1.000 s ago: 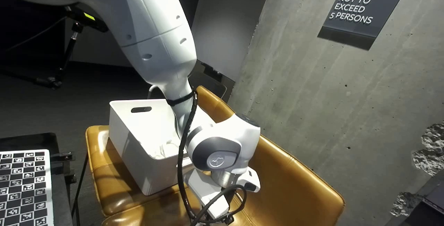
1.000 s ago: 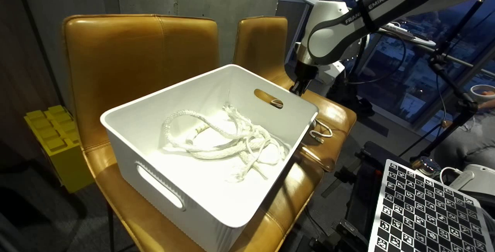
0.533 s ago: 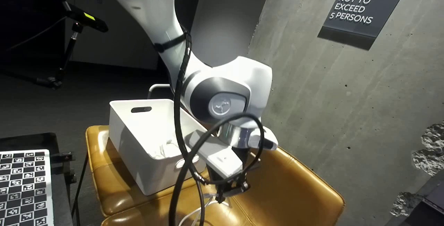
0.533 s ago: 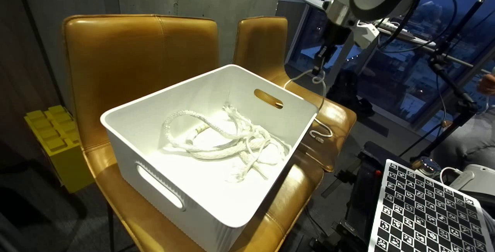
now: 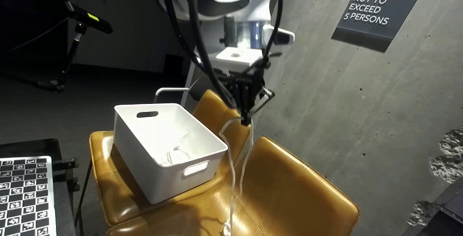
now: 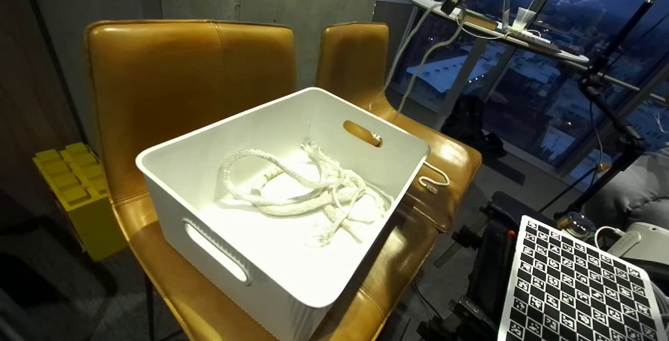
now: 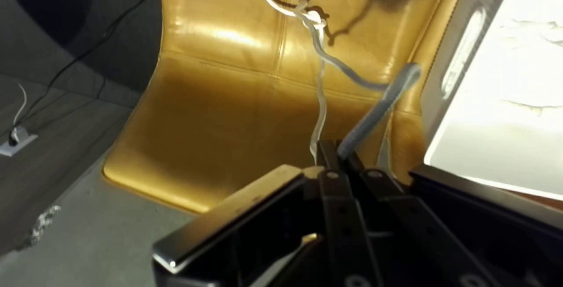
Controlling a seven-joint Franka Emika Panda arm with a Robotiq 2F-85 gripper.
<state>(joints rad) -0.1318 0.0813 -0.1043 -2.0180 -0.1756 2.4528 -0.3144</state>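
1. Yellow block [image 6: 78, 200], studded top, far left; shows in an exterior view only.
2. Tan leather chair [image 6: 193, 95] next, white bin [image 6: 240, 134] on its seat. Open top, handle slots at 2 ends.
3. In the bin: tangled off-white rope [image 6: 287, 208], thick loop plus thinner strands. Clear in an exterior view; wrist view gets part of the bin, contents washed out.
4. Right of bin, 2nd chair [image 6: 355, 64]; loose cord end [image 6: 431, 189] on its seat, seen in an exterior view.
5. Gripper [image 5: 246, 121] above the 2nd chair: jaws closed up, pinching white cord [image 7: 374, 114]. 2 strands hang from the grip, outside the bin. Can't tell if the loose cord end belongs to it.
6. Further right, white table [image 6: 579, 58] with cup [image 6: 522, 19]; contents can't be seen. Cup in an exterior view only.
7. Marker board [image 6: 580, 288], far right in an exterior view; both exterior views have it, wrist view doesn't.
8. Wrist view, left to right: white socket plate [image 7: 25, 141], this view only; then cord knot [image 7: 313, 19] over the 2nd chair's seat, contact unclear. Knot also at the bottom of an exterior view.
9. Dark sign [image 5: 376, 9], "MAXIMUM OCCUPANCY NOT TO EXCEED 5 PERSONS", an exterior view only.
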